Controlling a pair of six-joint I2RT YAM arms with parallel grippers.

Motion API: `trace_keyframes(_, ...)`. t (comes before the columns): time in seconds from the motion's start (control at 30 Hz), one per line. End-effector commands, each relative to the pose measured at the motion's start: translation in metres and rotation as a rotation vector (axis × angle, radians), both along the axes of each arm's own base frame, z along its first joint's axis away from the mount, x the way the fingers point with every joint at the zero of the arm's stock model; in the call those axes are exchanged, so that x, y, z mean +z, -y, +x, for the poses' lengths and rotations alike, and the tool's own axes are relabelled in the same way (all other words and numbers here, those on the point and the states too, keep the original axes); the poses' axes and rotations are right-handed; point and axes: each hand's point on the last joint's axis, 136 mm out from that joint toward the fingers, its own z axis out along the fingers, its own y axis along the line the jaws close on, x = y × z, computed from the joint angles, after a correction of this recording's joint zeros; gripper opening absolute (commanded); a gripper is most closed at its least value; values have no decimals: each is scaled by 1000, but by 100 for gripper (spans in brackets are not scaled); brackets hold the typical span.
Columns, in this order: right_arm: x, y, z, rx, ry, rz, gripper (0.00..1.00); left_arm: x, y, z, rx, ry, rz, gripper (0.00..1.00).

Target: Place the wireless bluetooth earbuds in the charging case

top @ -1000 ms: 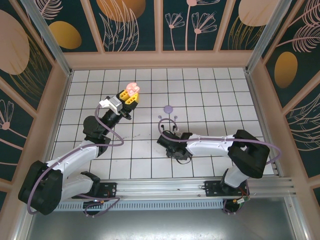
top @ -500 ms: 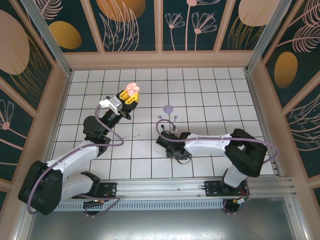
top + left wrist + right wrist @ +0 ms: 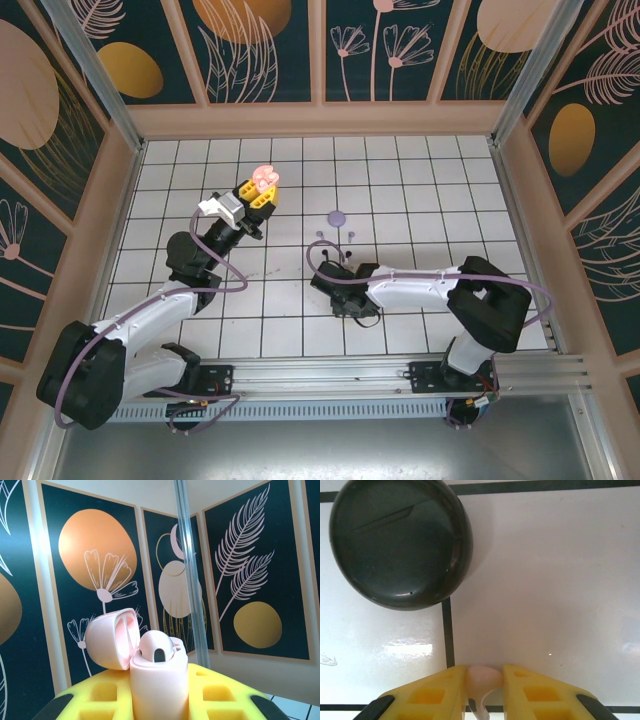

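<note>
- Grip on the left side: my left jaws were shut on the pink charging case (image 3: pixel 264 180), holding it upright above the table (image 3: pixel 450 190), upper left of centre in the top view.
- In the left wrist view the case stood between my yellow jaws at bottom centre. Its lid (image 3: pixel 111 639) was swung open and leaned to the left.
- One seated pink earbud (image 3: pixel 157 649) sat in the mouth of the case, its rounded head poking above the rim.
- My right jaws were down low over the tiles, just below the middle of the top view. They were part open around a pale pink earbud (image 3: pixel 482 676).
- That earbud sat between both yellow jaws at the bottom middle of the right wrist view.
- A black disc (image 3: pixel 400 545) lay on the white tiles in the upper left of the right wrist view, apart from the pink earbud.
- A lilac disc (image 3: pixel 337 217) lay near the middle of the top view, and two tiny lilac earbuds (image 3: pixel 352 236) lay just below it, near my right wrist.
</note>
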Motion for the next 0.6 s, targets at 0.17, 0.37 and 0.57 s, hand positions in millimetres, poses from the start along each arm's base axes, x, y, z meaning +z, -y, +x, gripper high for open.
trace_keyframes(0.17, -4, 0, -1, 40, -29, -37, 31, 13, -1, -4, -11, 30, -40, 0)
trace_keyframes(0.37, -7, -2, 2, -4, -32, -30, 30, 13, 0, -4, -13, 28, -39, 0)
trace_keyframes(0.57, -10, 3, 2, -25, -33, -39, 28, 13, 0, -4, -15, 29, -38, 0)
